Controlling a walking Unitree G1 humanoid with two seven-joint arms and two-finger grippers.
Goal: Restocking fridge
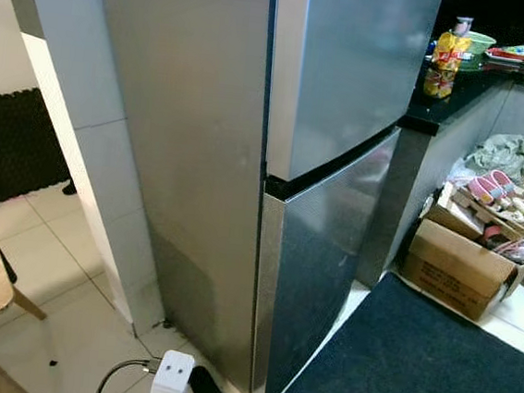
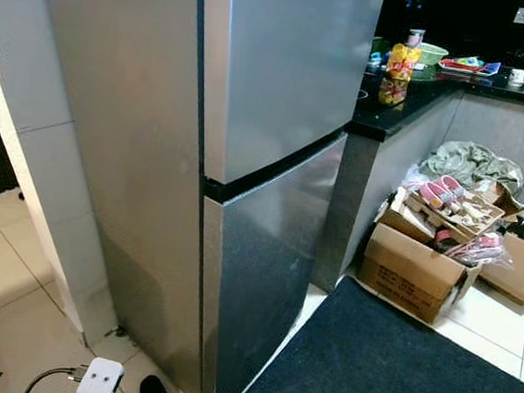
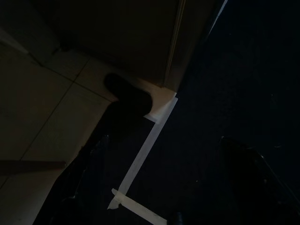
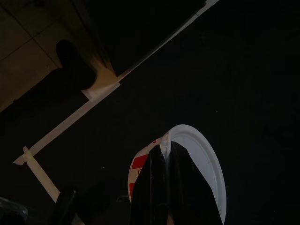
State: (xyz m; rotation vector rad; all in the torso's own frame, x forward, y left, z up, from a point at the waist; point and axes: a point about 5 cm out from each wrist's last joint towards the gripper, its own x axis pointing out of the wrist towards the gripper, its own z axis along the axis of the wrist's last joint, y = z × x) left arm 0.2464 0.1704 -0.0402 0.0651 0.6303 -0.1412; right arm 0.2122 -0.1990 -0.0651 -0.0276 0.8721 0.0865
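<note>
Four camera views: two from the head, two from the wrists.
The tall silver two-door fridge is seen from close, at a downward angle, by both head views, with the dark floor mat shared. The same mat and pale floor tiles are viewed from low, pointing down, by the dark wrist cameras.

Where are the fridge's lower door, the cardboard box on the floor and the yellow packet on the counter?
fridge's lower door (image 2: pixel 268 281): right eye view, middle of the door face.
cardboard box (image 2: pixel 413 271): right eye view, its front wall.
yellow packet (image 2: pixel 400 66): right eye view, middle of the packet.
</note>
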